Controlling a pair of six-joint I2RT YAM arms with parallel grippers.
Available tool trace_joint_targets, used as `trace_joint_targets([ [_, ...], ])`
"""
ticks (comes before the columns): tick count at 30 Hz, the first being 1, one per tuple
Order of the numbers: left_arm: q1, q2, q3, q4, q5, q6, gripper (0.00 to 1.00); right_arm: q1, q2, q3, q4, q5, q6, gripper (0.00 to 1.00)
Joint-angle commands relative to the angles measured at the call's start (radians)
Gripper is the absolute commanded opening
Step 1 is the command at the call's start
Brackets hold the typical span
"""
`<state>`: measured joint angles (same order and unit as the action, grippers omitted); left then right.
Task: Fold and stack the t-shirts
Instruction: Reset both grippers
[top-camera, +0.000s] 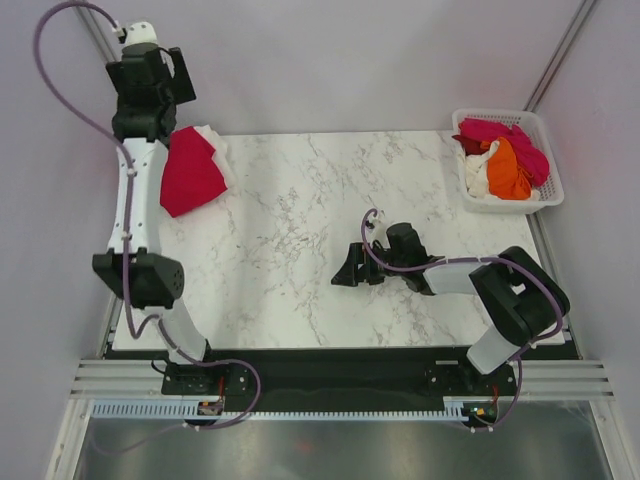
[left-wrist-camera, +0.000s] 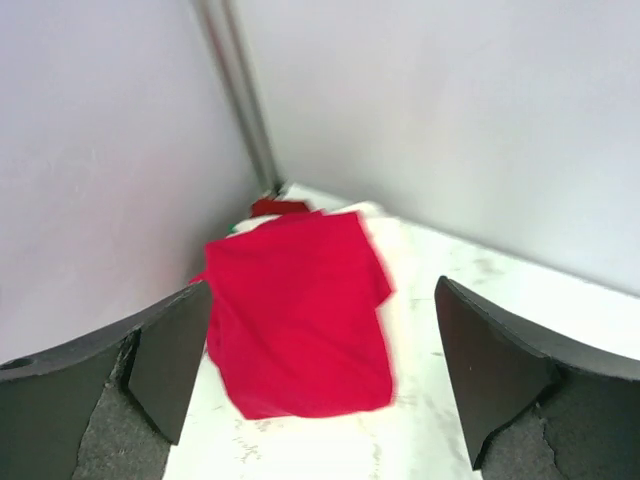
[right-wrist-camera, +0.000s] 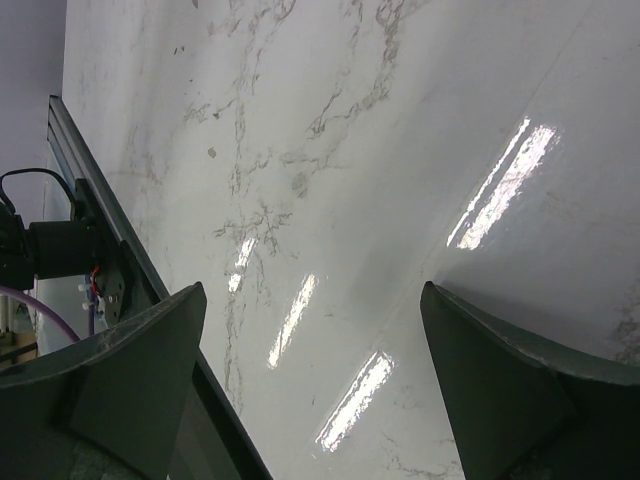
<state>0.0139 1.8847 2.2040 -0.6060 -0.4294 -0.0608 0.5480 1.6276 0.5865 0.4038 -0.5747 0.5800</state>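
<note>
Top view: cream shirt (top-camera: 213, 138) at the table's (top-camera: 300, 230) far-left corner is mostly buried under the red shirt (top-camera: 190, 175), only a rim shows. Left wrist view: red shirt edges smeared by blur, cream edge hard to split from the marble. Small red scrap (left-wrist-camera: 278, 206) deeper in that corner, too small to tell. Both fingers (left-wrist-camera: 170, 360) of the left gripper (left-wrist-camera: 322, 300) are cut by the bottom edge; in the top view they show on either side of its own wrist. Same cut-off on the right gripper (right-wrist-camera: 312, 295). In the basket (top-camera: 498, 113) at the table's far-right corner, the white shirt (top-camera: 478, 180) sits largely under the orange shirt (top-camera: 510, 170) and pink shirt (top-camera: 500, 132); count unclear.
</note>
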Motion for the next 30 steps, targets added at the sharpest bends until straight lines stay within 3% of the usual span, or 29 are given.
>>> trace_joint_targets([
  [1, 0.001, -0.156, -0.105, -0.003, 0.217, -0.105, 1.0, 0.006, -0.031, -0.06, -0.094, 0.07, -0.019, 0.98],
  [4, -0.002, -0.287, -0.315, 0.005, 0.355, -0.161, 1.0, 0.007, -0.113, -0.094, -0.083, 0.09, -0.022, 0.98],
  [8, -0.002, -0.444, -0.525, 0.003, 0.518, -0.235, 1.0, 0.018, -0.244, -0.077, -0.201, 0.174, -0.037, 0.98],
  [14, -0.051, -0.705, -0.91, 0.006, 0.679, -0.312, 1.0, 0.021, -0.491, 0.127, -0.492, 0.455, -0.152, 0.98],
  [19, -0.077, -0.942, -1.203, 0.002, 0.779, -0.336, 1.0, 0.023, -0.601, 0.246, -0.574, 0.549, -0.187, 0.98],
  [25, -0.078, -1.174, -1.406, -0.021, 0.83, -0.344, 1.0, 0.023, -0.689, 0.256, -0.629, 0.596, -0.146, 0.98],
  [30, -0.084, -1.324, -1.42, -0.021, 0.83, -0.344, 1.0, 0.023, -0.808, 0.23, -0.72, 0.697, -0.129, 0.98],
])
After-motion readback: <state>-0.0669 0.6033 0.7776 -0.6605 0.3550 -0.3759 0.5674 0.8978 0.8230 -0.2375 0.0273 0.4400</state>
